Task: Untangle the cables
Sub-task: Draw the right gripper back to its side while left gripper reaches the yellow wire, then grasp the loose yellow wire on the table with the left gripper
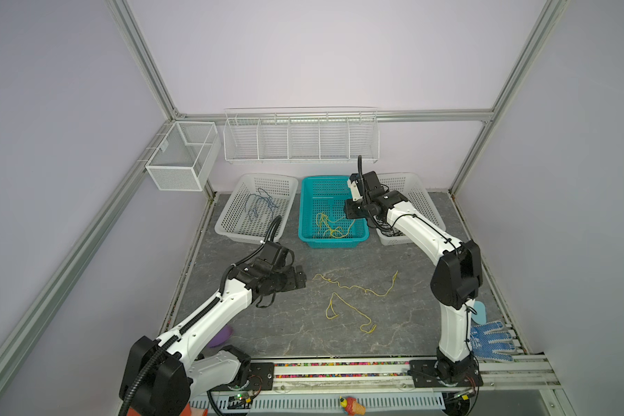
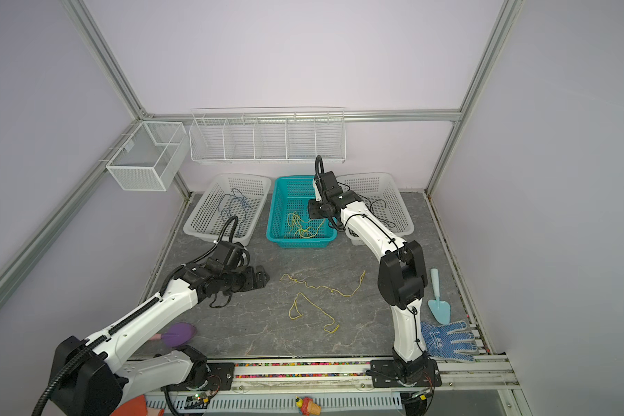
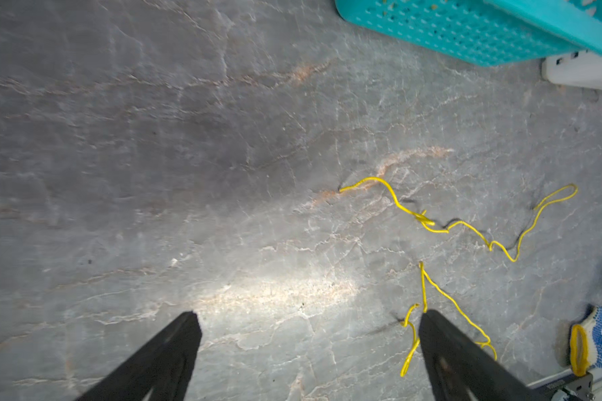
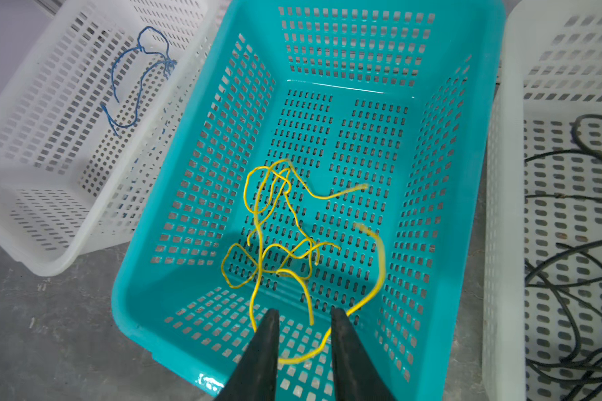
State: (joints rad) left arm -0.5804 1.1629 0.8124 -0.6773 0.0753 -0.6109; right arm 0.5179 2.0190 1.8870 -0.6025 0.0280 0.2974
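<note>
Yellow cables (image 4: pixel 257 225) look colour-sorted into the teal basket (image 4: pixel 202 194), piled under the parted, empty right gripper (image 4: pixel 305 310), while loose yellow strands (image 3: pixel 466 225) wait on the table (image 3: pixel 153 173) near the wide-open left gripper (image 3: pixel 309 312).

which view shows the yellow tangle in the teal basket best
The right wrist view: the yellow tangle lies close below, each loop distinct, in the teal basket. Both top views show it small; the left wrist view shows only the basket's outer wall.
</note>
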